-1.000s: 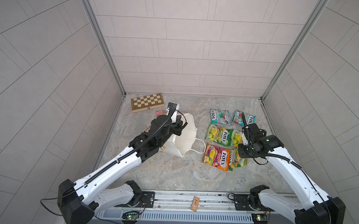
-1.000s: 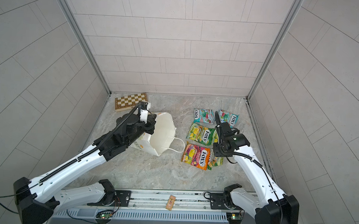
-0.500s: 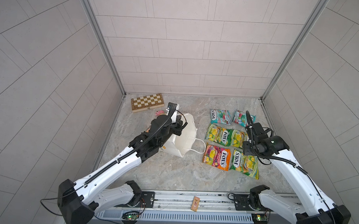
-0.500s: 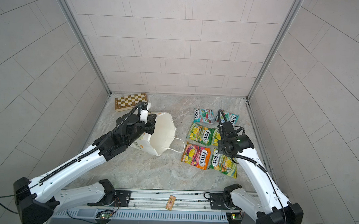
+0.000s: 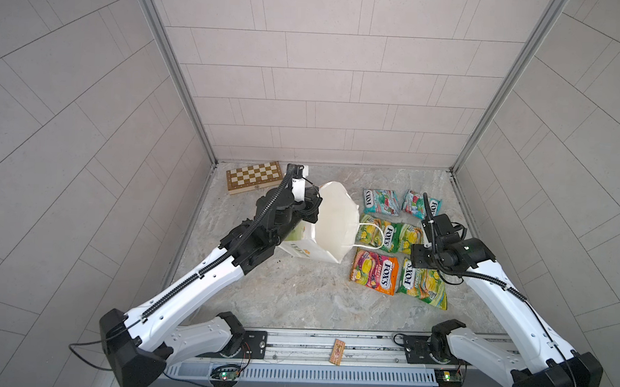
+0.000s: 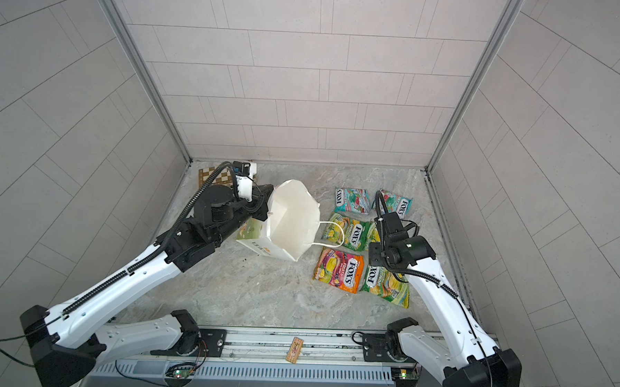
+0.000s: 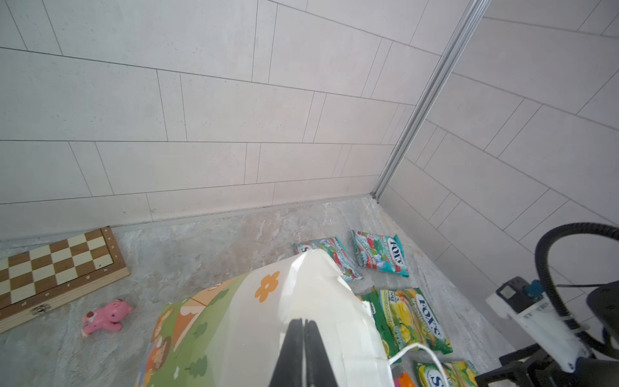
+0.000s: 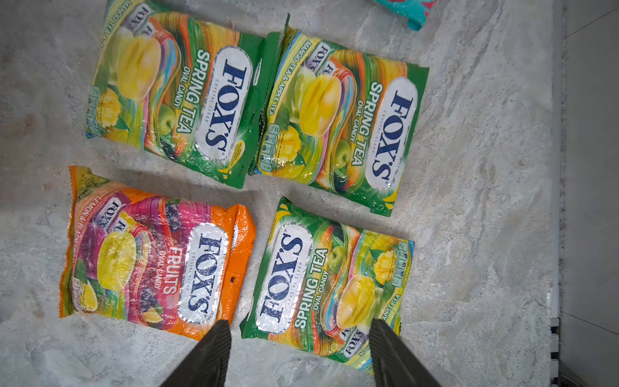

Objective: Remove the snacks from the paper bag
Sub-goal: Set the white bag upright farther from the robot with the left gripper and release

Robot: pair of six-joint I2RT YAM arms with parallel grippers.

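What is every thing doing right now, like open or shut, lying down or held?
bag, tilted over, mouth open, nothing seen inside.
left gripper, shut on the bag's rim.
right gripper, open, holding nothing.
teal packets, two, lying flat outside the bag.
green packets, three, lying flat outside the bag.
orange packet, lying flat outside the bag.
chessboard, closed, lying flat.
pink toy, lying down.

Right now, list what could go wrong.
The shut left end effector pinches the leaning white paper bag; released, it may topple. Its white cord handle loops over a green-yellow candy packet and could drag it. The open right end effector could nudge the front green-yellow packet.
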